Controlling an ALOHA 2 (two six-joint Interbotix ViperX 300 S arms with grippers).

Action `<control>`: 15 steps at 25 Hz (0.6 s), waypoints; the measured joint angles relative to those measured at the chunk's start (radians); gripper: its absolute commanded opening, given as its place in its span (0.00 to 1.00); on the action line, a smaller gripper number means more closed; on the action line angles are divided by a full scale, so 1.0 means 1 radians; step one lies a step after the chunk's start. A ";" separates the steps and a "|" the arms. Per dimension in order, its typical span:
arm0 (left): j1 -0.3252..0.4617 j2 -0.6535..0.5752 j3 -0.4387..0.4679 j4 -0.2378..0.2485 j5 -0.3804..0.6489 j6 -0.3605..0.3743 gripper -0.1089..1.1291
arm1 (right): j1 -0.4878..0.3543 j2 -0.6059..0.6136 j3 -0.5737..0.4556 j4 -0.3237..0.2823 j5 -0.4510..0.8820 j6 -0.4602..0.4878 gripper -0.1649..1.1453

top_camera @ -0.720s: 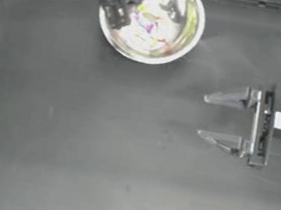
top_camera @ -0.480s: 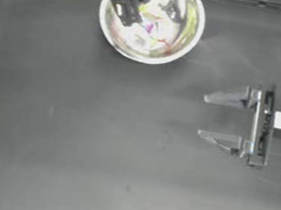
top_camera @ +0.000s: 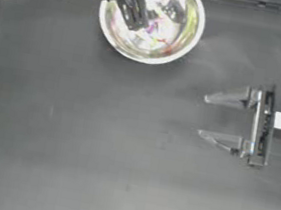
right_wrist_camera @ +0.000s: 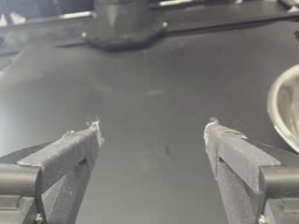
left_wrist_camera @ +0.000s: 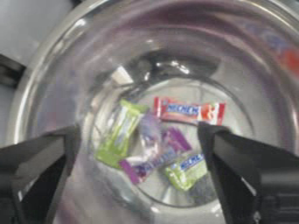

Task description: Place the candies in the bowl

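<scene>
The shiny metal bowl stands at the table's far edge, about midway between left and right. Several candies lie in its bottom: a red one, two yellow-green ones and pink-purple ones. They show as a colourful patch in the top view. My left gripper hangs over the bowl's left half, open and holding nothing. In the left wrist view it stands with its jaws wide on either side of the pile, above it. My right gripper rests open at the right side of the table.
The right wrist view looks across bare dark table between the open right gripper, with the bowl's rim at one edge and a dark arm base far off. A raised border runs along the table's far edge.
The left gripper has shifted a little to the right over the bowl's inside. The right arm has not moved.
</scene>
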 measured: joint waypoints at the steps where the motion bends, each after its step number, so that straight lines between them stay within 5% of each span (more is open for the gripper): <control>1: 0.000 0.000 -0.003 0.000 0.000 0.002 0.88 | 0.002 0.000 0.000 -0.002 0.000 0.000 0.89; 7: 0.000 -0.012 0.003 -0.009 0.000 0.002 0.85 | 0.000 0.000 0.000 0.000 0.000 0.000 0.89; 15: -0.048 -0.227 0.133 -0.029 -0.003 0.000 0.84 | -0.012 0.000 0.000 0.000 0.000 0.000 0.89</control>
